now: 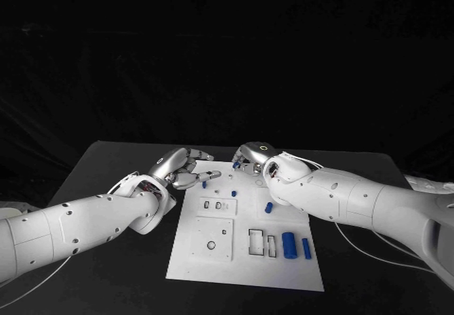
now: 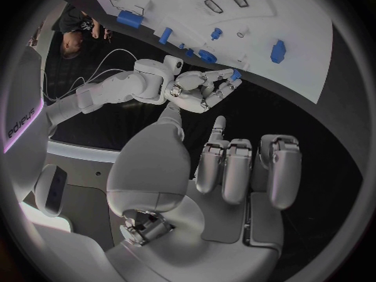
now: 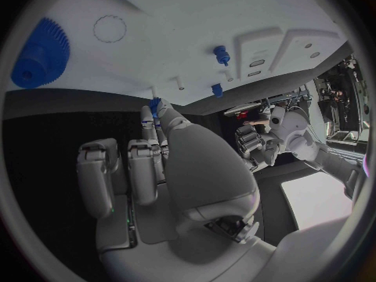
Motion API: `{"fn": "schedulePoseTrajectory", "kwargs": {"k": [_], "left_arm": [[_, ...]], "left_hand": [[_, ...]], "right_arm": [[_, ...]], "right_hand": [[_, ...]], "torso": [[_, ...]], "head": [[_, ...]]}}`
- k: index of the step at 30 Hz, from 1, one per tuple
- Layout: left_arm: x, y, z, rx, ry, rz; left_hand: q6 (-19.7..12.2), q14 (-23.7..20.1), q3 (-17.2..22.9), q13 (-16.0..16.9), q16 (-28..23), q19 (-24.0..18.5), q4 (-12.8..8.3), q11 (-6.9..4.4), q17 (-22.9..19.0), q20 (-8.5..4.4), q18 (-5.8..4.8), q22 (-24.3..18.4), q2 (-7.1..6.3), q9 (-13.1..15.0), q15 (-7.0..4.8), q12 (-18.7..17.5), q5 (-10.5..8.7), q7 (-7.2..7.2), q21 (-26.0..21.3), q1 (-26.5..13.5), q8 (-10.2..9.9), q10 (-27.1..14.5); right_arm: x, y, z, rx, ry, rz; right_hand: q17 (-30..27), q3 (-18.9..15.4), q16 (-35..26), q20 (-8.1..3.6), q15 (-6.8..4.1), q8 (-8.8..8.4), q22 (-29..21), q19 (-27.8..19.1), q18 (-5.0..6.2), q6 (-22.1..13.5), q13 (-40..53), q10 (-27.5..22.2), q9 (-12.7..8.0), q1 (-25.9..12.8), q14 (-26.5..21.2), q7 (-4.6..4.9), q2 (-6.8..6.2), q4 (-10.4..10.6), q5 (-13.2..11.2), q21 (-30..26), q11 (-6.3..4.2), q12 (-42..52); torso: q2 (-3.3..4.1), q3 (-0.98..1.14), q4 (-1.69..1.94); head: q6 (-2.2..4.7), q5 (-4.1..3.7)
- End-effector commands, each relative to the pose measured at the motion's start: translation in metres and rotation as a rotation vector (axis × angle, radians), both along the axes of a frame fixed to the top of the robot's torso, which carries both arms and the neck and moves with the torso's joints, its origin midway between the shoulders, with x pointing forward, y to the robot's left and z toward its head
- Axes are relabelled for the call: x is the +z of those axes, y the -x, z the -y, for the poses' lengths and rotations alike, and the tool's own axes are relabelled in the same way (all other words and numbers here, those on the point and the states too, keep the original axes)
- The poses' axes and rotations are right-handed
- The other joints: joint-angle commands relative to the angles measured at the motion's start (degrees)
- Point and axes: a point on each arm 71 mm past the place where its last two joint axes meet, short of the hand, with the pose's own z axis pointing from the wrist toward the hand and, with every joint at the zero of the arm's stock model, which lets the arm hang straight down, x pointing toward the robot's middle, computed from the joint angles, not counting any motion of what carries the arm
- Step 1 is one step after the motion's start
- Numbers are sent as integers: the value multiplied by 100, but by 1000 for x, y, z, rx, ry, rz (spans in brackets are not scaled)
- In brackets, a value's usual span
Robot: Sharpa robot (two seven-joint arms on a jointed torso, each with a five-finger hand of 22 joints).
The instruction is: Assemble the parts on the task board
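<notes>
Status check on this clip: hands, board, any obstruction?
Left hand open, off the board's far-left edge. Right hand pinching a small blue part at the task board far end. Nothing blocking.

I see the task board [image 1: 246, 269] lying mid-desk [image 1: 104, 164], two parts [image 1: 297, 246] side by side near its right edge, both hands at its far end.
</notes>
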Motion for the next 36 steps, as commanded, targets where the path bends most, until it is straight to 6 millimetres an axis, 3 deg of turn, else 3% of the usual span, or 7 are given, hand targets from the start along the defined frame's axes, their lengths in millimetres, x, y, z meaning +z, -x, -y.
{"fn": "schedulePoseTrajectory", "kwargs": {"k": [1,5,14,27,36], "left_arm": [[3,0,1,-3,-4,17],[4,-1,0,-1,-6,19],[5,0,1,-2,-6,23],[6,0,-1,2,-7,22],[8,1,0,-5,-4,25]], "left_hand": [[57,597,36,1505,15,603,2,41,1507,50,-42,1508,61,-9,27,15,-33,0,14,15,-20,585],[57,597,36,1505,15,603,2,41,1507,50,-42,1508,61,-9,27,15,-33,0,14,15,-20,585],[57,597,36,1505,15,603,2,41,1507,50,-42,1508,61,-9,27,15,-33,0,14,15,-20,585],[64,597,36,1505,15,603,1,39,1507,54,-42,1508,75,-11,26,15,-36,-1,14,27,-25,585],[68,597,36,1505,15,603,1,39,1507,56,-42,1508,80,-11,26,15,-37,-2,14,31,-26,585]], "right_arm": [[-1,0,0,2,15,4],[-1,-2,1,-4,20,0],[-1,-3,-2,-2,27,5],[-1,-6,-4,-9,39,4],[-3,-11,-3,-23,60,-5]], "right_hand": [[1509,31,23,37,40,-3,1509,599,-82,-43,8,-33,4,7,598,16,-59,5,16,26,-11,-10],[1509,38,23,39,42,-7,1509,599,-82,-50,8,-44,1,4,598,17,-64,9,15,26,-8,-10],[1509,47,23,41,43,-11,1509,599,-82,-57,8,-58,-1,1,598,18,-67,17,16,26,-4,-10],[1509,60,23,43,39,-14,1509,599,-82,-62,8,-73,-3,1,598,15,-70,22,16,26,-4,-9],[1509,101,23,39,25,-23,1509,599,-82,-89,8,-117,-11,7,598,7,-76,32,17,26,-6,-8]], "torso": [[44,-14,14],[48,-22,20],[42,-15,26],[59,-20,45],[56,-24,27]], "head": [[5,-4],[1,-22],[-3,-22],[2,5],[-24,17]]}}
